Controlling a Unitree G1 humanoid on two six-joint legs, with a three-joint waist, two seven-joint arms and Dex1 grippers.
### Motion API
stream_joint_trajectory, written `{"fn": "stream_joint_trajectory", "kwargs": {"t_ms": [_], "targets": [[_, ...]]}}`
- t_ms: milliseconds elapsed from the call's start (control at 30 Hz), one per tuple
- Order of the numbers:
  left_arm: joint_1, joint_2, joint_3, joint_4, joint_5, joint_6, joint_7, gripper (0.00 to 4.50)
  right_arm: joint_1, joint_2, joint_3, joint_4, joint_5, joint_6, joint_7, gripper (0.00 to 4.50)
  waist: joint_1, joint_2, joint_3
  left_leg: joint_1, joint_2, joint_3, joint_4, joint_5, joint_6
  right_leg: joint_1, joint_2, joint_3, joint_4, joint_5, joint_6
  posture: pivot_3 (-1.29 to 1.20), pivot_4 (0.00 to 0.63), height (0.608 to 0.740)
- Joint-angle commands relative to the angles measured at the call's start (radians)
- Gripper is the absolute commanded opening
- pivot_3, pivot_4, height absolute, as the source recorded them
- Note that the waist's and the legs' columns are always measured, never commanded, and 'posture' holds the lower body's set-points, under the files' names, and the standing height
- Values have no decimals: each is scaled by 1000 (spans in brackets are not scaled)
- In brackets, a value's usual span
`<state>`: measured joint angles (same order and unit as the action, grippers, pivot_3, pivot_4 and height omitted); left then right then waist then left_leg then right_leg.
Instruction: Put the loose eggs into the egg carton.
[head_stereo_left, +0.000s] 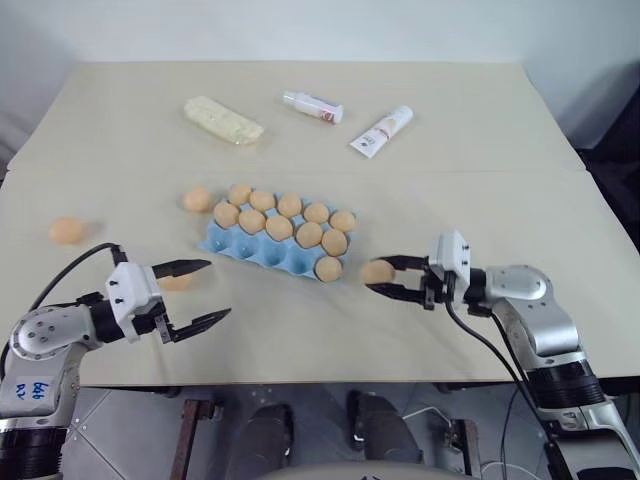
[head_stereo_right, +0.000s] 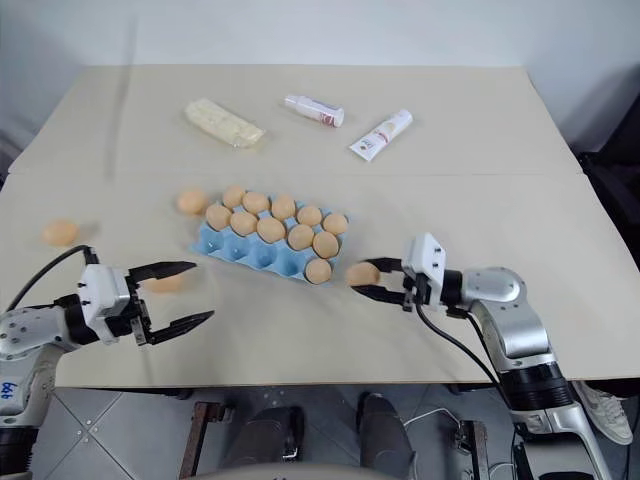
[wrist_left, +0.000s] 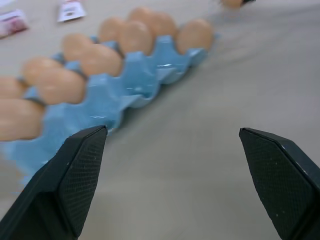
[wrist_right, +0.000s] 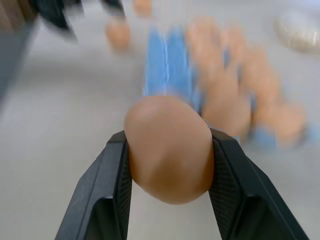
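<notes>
The light blue egg carton (head_stereo_left: 252, 249) lies mid-table with several tan eggs in its back rows; its front row has one egg (head_stereo_left: 328, 267), at its right end. My right gripper (head_stereo_left: 379, 275) is shut on a loose egg (wrist_right: 169, 150), held just right of the carton's front right corner and above the table. My left gripper (head_stereo_left: 218, 289) stands open to the carton's left front, with nothing between its fingers (wrist_left: 80, 170). One loose egg (head_stereo_left: 176, 283) lies just behind its upper finger. Two more loose eggs rest at the far left (head_stereo_left: 67, 231) and by the carton's back left corner (head_stereo_left: 197, 199).
A pale yellow wrapped bar (head_stereo_left: 224, 120) and two white tubes (head_stereo_left: 312, 106) (head_stereo_left: 382, 131) lie at the back of the beige table. The table's front edge (head_stereo_left: 330, 380) runs close under both arms.
</notes>
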<state>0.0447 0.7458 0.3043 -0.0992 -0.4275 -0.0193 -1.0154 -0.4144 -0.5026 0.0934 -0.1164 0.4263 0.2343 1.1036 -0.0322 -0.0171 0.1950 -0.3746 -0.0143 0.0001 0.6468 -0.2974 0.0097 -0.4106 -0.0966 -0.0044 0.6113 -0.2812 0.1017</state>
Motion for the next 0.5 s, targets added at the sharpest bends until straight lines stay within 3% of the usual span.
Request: {"fn": "stream_joint_trajectory", "kwargs": {"t_ms": [33,200,333,500], "targets": [[32,-10,51,3,-13,2,29,4500,-76,62,74,-54,-24,72,-76,1724,0,0,0,0,0,0,0,0,0,0,0,0,0,0,0,0,150,740],[57,-22,59,-11,-6,0,55,4500,-196,184,190,115,-182,17,-171,1724,3,0,0,-1,0,0,-1,0,-1,-2,0,-1,0,-1,-1,0,150,740],[73,-31,65,-49,-10,7,77,4500,-216,216,202,204,-220,-48,-174,1724,6,0,0,-3,-1,-1,-1,-1,1,-2,-1,-3,-1,-1,-1,0,150,740],[95,-32,79,-74,-19,12,94,4500,-211,217,193,206,-212,-68,-146,3308,0,0,0,-3,-1,1,-1,-4,1,-3,-2,-5,-2,-1,-1,0,150,740]]}}
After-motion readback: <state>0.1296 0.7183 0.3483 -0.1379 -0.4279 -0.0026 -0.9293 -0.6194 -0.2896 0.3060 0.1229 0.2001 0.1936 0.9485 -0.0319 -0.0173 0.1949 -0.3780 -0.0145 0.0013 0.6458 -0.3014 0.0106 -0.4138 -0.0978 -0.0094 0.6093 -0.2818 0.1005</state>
